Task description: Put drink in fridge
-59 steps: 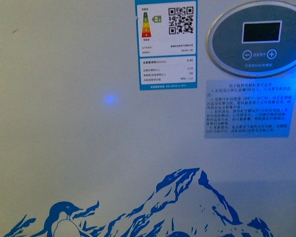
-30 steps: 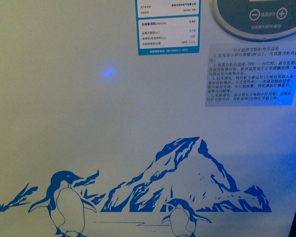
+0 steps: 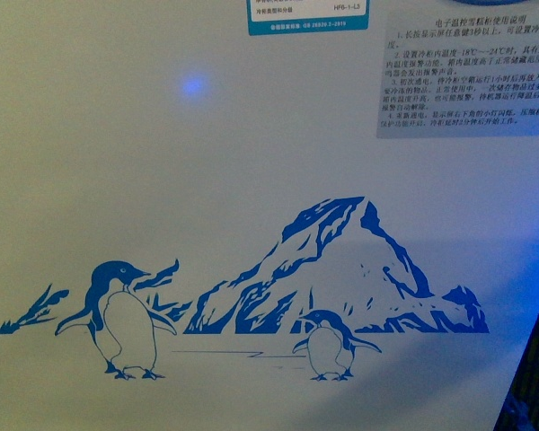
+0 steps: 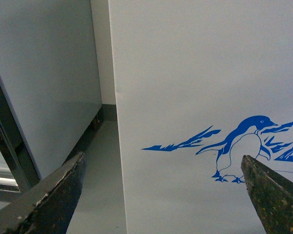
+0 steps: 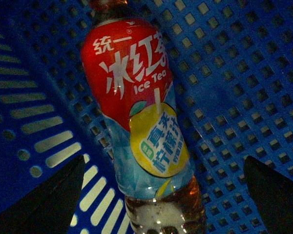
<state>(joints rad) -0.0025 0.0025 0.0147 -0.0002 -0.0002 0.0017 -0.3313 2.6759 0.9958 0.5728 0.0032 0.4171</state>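
The fridge [image 3: 162, 180] fills the front view: a white front wall with a blue penguin-and-mountain picture [image 3: 323, 269] and two label stickers at the top. Its lid is out of view. In the left wrist view my left gripper [image 4: 163, 195] is open and empty, facing the fridge's left front corner [image 4: 195, 73] near a penguin. In the right wrist view the drink [image 5: 136, 117], an Ice Tea bottle with a red, blue and yellow label, lies in a blue perforated basket [image 5: 234, 73]. My right gripper [image 5: 163, 195] is open around the bottle's lower end, fingers clear on both sides.
A grey cabinet side [image 4: 44, 87] stands left of the fridge, with a narrow grey floor gap [image 4: 100, 170] between them. A blue basket edge [image 3: 534, 386] shows at the front view's lower right.
The front view has slid down the fridge's front: the control panel and energy label have mostly left the top of the frame, and both penguins now show in full.
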